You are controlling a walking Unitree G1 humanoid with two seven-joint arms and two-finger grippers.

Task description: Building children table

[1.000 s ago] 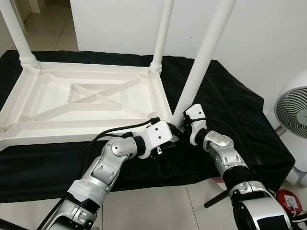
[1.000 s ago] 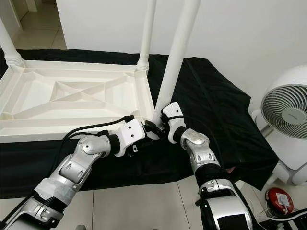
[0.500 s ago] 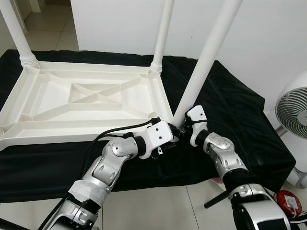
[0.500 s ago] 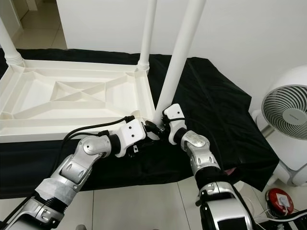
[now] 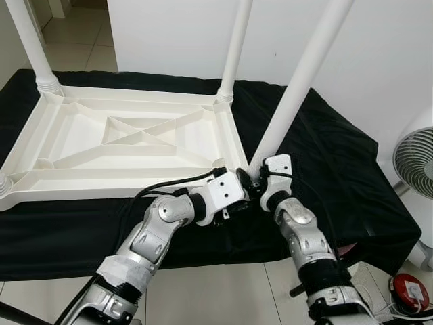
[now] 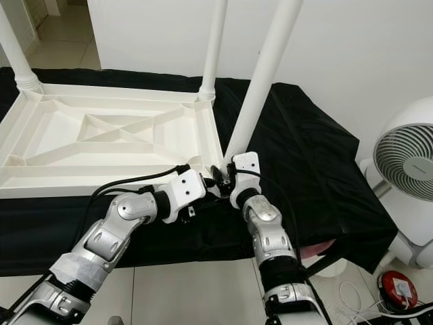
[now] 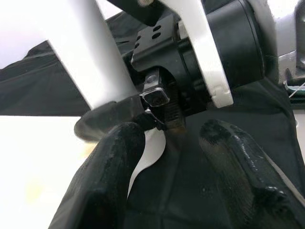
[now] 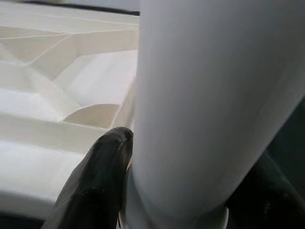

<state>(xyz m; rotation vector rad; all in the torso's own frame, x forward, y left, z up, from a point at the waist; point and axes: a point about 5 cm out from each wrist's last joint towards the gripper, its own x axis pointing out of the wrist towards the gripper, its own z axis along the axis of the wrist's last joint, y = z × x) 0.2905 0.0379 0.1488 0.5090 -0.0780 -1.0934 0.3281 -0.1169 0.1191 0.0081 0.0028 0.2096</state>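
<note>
A white plastic children's table (image 5: 128,145) lies upside down on a black cloth (image 5: 325,169) spread over a low platform, its ribbed underside facing up and taking up most of the cloth's left half. Four legs stand up from the four corners of the table: one at the far left corner (image 5: 30,47), one at the far right corner (image 5: 233,51), one at the near left corner with only its base in view, and a thick white leg (image 5: 298,84) at the near right corner that leans slightly to the right as it rises. Both arms meet at the foot of that near right leg. The right gripper (image 8: 157,191) is clamped on the leg's base, with one black finger (image 8: 97,181) pressed against the leg's side just above the table's corner socket and the other on the far side of the leg. The left gripper (image 7: 171,157) reaches in from the near edge of the table toward the same corner; its two fingers (image 7: 112,167) stand apart with nothing between them, their tips close to the right wrist's black housing and the edge of the table. Beyond the right end of the cloth, a white fan (image 6: 406,166) stands on the tiled floor (image 6: 189,291), and a small red object (image 6: 398,288) with white cabling lies near its base.
</note>
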